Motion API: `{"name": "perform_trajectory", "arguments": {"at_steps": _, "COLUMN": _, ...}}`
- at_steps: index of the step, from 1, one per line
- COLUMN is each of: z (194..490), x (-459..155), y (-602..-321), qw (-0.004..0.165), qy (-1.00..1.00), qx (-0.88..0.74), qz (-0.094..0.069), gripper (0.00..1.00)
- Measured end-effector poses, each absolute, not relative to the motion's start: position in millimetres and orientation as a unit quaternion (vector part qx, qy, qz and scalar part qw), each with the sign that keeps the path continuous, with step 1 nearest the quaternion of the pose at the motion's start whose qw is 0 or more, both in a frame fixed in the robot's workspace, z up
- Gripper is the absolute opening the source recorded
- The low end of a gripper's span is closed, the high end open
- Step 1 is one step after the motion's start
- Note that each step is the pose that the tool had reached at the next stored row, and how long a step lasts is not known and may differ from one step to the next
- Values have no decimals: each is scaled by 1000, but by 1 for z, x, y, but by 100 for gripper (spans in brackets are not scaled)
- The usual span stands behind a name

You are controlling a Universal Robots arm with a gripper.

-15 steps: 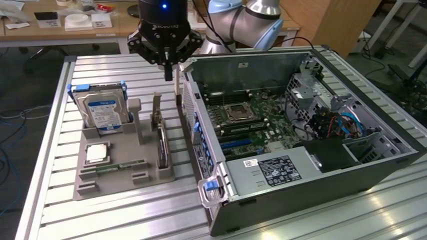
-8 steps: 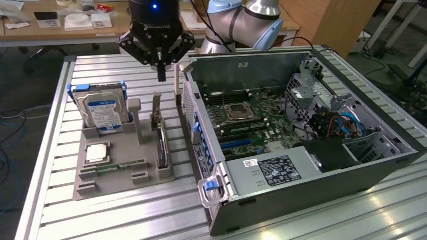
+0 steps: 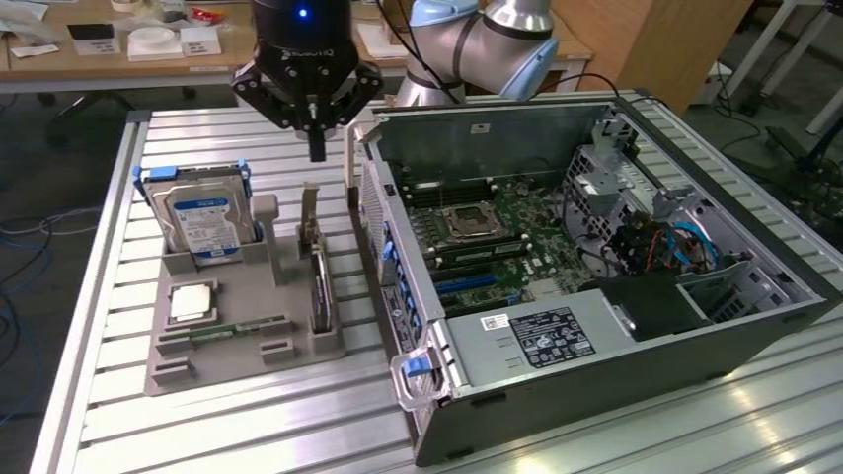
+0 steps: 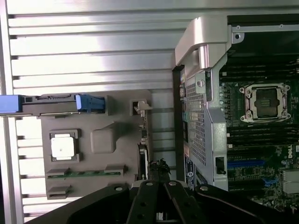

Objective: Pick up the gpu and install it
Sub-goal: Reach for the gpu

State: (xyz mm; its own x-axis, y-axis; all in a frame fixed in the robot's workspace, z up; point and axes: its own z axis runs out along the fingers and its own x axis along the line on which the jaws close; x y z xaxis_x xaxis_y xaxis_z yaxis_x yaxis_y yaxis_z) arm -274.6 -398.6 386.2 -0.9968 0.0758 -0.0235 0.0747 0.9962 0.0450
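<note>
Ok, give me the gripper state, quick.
Gripper: closed, holding nothing, above the gpu.

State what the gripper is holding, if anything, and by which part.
Nothing is held. The gripper hangs with its fingers together above the gpu, which stands on edge in the gray holder, apart from the fingertips.

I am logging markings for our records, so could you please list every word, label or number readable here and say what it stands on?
"ROBOTIQ": pale lettering on the body of the gripper, only just legible.
Blue label on the hard drive: print too small to read.
Black label and white sticker on the computer case: too small to read.
Printing on the motherboard: too blurred to read.
</note>
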Motion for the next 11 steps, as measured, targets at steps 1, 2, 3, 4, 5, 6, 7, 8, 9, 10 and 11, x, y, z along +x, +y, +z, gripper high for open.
{"name": "perform_trajectory", "arguments": {"at_steps": 1, "z": 386, "x": -275, "y": -399, "qw": 13, "qy": 999, "qx": 38, "qz": 22, "gripper": 11}}
{"name": "perform_trajectory", "arguments": {"at_steps": 2, "z": 386, "x": -276, "y": -399, "qw": 13, "qy": 999, "qx": 38, "qz": 22, "gripper": 11}}
{"name": "perform_trajectory", "arguments": {"at_steps": 3, "z": 386, "x": -276, "y": -399, "qw": 13, "qy": 999, "qx": 38, "qz": 22, "gripper": 11}}
{"name": "perform_trajectory", "arguments": {"at_steps": 4, "z": 386, "x": -276, "y": -399, "qw": 13, "qy": 999, "qx": 38, "qz": 22, "gripper": 11}}
{"name": "perform_trajectory", "arguments": {"at_steps": 5, "z": 386, "x": -276, "y": -399, "qw": 13, "qy": 999, "qx": 38, "qz": 22, "gripper": 11}}
{"name": "perform_trajectory", "arguments": {"at_steps": 6, "z": 386, "x": -276, "y": -399, "qw": 13, "qy": 999, "qx": 38, "qz": 22, "gripper": 11}}
{"name": "perform_trajectory", "arguments": {"at_steps": 7, "z": 386, "x": -276, "y": -400, "qw": 13, "qy": 999, "qx": 38, "qz": 22, "gripper": 11}}
{"name": "perform_trajectory", "arguments": {"at_steps": 8, "z": 386, "x": -276, "y": -401, "qw": 13, "qy": 999, "qx": 38, "qz": 22, "gripper": 11}}
{"name": "perform_trajectory", "arguments": {"at_steps": 9, "z": 386, "x": -276, "y": -402, "qw": 13, "qy": 999, "qx": 38, "qz": 22, "gripper": 11}}
{"name": "perform_trajectory", "arguments": {"at_steps": 10, "z": 386, "x": -277, "y": -403, "qw": 13, "qy": 999, "qx": 37, "qz": 22, "gripper": 11}}
{"name": "perform_trajectory", "arguments": {"at_steps": 11, "z": 386, "x": -277, "y": -405, "qw": 13, "qy": 999, "qx": 37, "qz": 22, "gripper": 11}}
